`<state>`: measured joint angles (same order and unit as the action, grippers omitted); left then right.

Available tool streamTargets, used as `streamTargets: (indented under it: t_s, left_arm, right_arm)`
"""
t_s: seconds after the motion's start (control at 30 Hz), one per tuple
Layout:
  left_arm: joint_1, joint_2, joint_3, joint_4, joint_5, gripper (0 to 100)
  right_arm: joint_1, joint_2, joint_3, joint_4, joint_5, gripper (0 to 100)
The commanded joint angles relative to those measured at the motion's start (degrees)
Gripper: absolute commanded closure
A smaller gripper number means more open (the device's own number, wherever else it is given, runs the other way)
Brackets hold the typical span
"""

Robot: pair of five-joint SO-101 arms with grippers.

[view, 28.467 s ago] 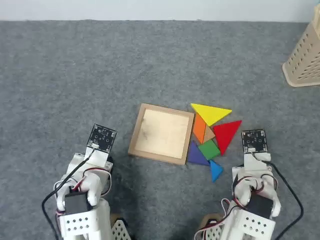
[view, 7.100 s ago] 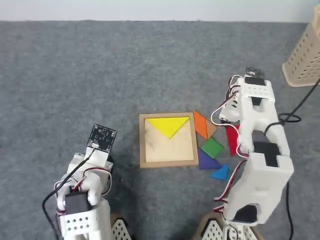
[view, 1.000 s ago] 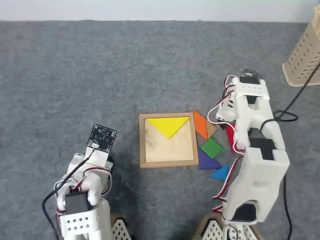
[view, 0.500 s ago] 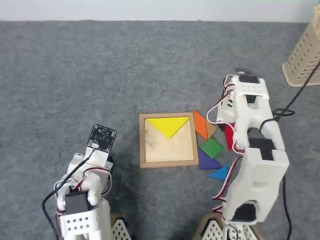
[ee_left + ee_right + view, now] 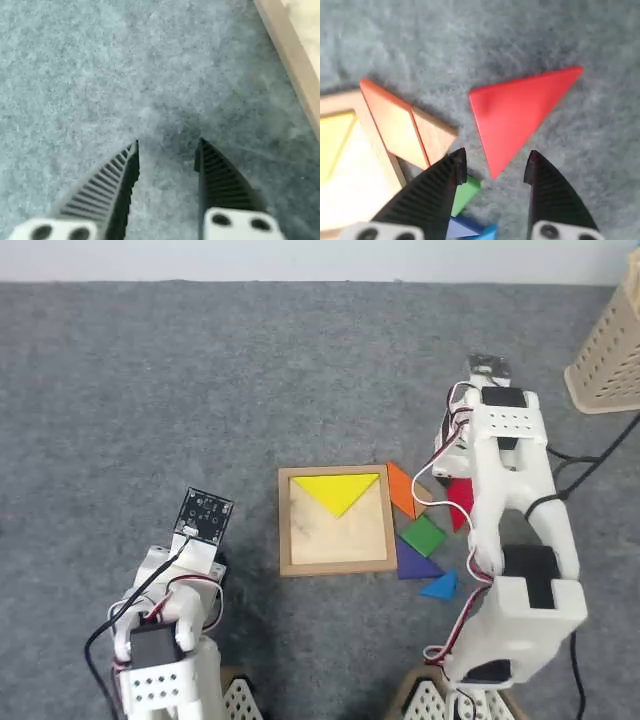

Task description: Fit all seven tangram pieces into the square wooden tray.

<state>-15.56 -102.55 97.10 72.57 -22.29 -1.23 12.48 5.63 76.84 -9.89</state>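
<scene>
Right arm (image 5: 510,440) now stretched farther forward, jaws spread above the red triangle (image 5: 517,112); left jaws likewise spread.

The counter (image 5: 200,370), covered in grey carpet, carries the square wooden tray (image 5: 284,520) near its middle. Along the tray's right side lie an orange piece (image 5: 401,488) touching a small plain-wood triangle (image 5: 423,496), a green square (image 5: 424,535), a purple triangle (image 5: 412,561) and a blue triangle (image 5: 441,586), with a red triangle (image 5: 460,500) just beyond. A beige perforated stand (image 5: 610,350) sits at the far right edge.

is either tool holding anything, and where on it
Nothing is held: right tool open above the red triangle, left tool open over carpet.
</scene>
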Motion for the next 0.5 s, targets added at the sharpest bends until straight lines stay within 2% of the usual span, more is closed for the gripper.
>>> streamTargets:
  t_s: [0.0,0.1,0.17,0.23,0.47]
  left_arm:
    - [0.00,-0.62,-0.40,0.18,0.35,82]
    - [0.00,-0.62,-0.40,0.18,0.35,82]
    - [0.00,-0.62,-0.40,0.18,0.35,82]
    - [0.00,-0.62,-0.40,0.18,0.35,82]
    - [0.00,-0.62,-0.40,0.18,0.35,82]
  right_arm:
    - [-1.71,-0.48,-5.19,-0.13,-6.51,78.6]
    - [-2.86,5.05,-9.41,-0.13,-12.13,68.4]
    - [-2.95,9.10,-12.40,-0.13,-16.26,65.1]
    - [-2.77,13.05,-15.65,-0.13,-18.37,65.8]
    - [-1.98,20.97,-20.84,-0.04,-18.81,65.8]
